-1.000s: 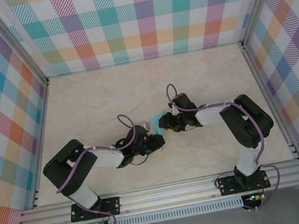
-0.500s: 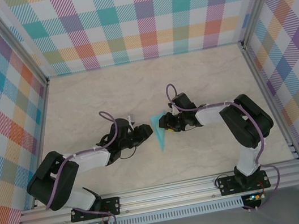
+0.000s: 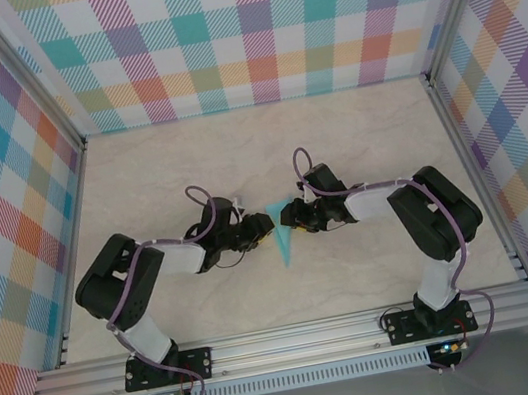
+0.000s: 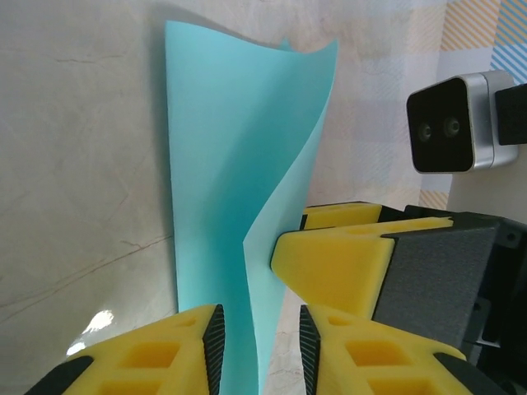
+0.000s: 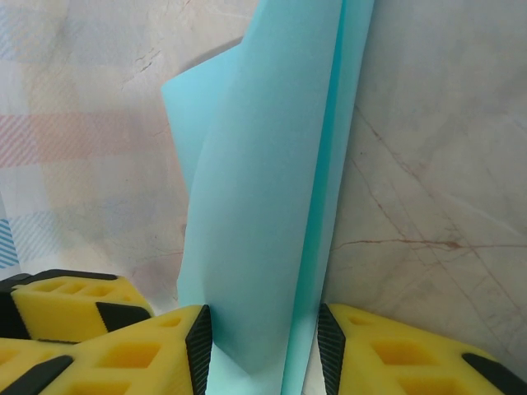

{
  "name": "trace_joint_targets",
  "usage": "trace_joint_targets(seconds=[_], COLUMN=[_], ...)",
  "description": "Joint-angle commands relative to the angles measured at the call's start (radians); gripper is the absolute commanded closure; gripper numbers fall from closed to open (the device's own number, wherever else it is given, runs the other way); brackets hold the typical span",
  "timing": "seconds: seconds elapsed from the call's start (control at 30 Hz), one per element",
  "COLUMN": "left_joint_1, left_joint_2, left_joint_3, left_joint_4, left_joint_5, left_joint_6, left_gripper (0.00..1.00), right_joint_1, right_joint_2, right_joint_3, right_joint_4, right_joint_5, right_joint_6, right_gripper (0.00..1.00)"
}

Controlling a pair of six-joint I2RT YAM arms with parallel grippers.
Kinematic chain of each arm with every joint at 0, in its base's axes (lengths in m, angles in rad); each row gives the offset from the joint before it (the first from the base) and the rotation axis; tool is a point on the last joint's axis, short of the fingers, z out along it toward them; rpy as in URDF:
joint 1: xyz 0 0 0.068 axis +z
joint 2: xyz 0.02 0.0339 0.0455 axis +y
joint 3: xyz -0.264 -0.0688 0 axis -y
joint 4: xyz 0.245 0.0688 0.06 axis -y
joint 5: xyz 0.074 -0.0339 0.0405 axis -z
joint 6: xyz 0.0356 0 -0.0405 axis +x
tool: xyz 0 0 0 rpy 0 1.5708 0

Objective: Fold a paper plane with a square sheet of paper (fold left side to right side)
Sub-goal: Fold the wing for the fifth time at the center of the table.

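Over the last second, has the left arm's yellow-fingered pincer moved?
Yes. The left pincer has moved away from the aluminium rail at the near table edge, toward the checked back wall.

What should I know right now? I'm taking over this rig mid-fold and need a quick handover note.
The left gripper: jaws open, straddling the narrow turquoise folded-paper plane.
The right gripper: jaws open, straddling the same paper from the opposite side.
Where: the plane lies mid-way on the marble-patterned table, between the arms, tip toward their bases.
Done: the sheet is folded to a narrow dart.
Left: one flap curls up off the table; it probably needs pressing flat.
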Motion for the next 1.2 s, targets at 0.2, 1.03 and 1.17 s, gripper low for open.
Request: trace_joint_targets(seconds=[0.2,1.03,1.17], left_joint_1=[0.012,0.014,0.015], left_joint_2=[0.088,0.107,0.1], left_joint_3=[0.043,0.045,0.046], left_joint_4=[0.124,0.059,0.031], left_joint_5=[0.05,-0.005,-0.021], left_joint_6=[-0.05,0.0,0.02], left_gripper=[0.72,0.99,1.0], right_joint_1=[0.013,0.014,0.013], right_joint_2=[0.038,0.038,0.037], right_joint_3=[0.005,0.01,0.012], right_joint_4=[-0.055,-0.066,-0.066], right_joint_5=[0.023,0.019,0.019], right_joint_6=[-0.029,-0.038,-0.038], right_gripper=[0.59,0.58,0.58])
